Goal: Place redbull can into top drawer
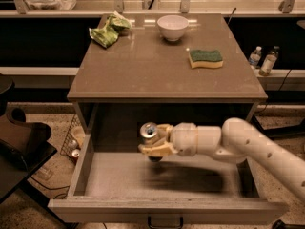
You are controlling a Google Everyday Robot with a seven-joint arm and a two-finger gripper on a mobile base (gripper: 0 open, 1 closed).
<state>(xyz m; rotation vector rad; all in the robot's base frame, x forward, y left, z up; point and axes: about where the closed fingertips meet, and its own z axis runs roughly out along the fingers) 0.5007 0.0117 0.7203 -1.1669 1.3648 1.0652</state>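
Observation:
The redbull can (149, 130) shows its silver pull-tab top and stands upright in my gripper (155, 141), which is shut on it. I hold it just above the floor of the open top drawer (119, 178), over the drawer's back middle-left, under the front edge of the tabletop. My white arm (238, 144) reaches in from the right over the drawer. The drawer is pulled out, with a pale floor, low side walls and a dark handle (165, 222) at its front.
On the brown tabletop (143, 66) lie a green chip bag (108, 30), a white bowl (172, 26) and a green-yellow sponge (206, 58). Bottles (262, 61) stand right of the table. Small cans (75, 149) and a basket lie on the floor left of the drawer.

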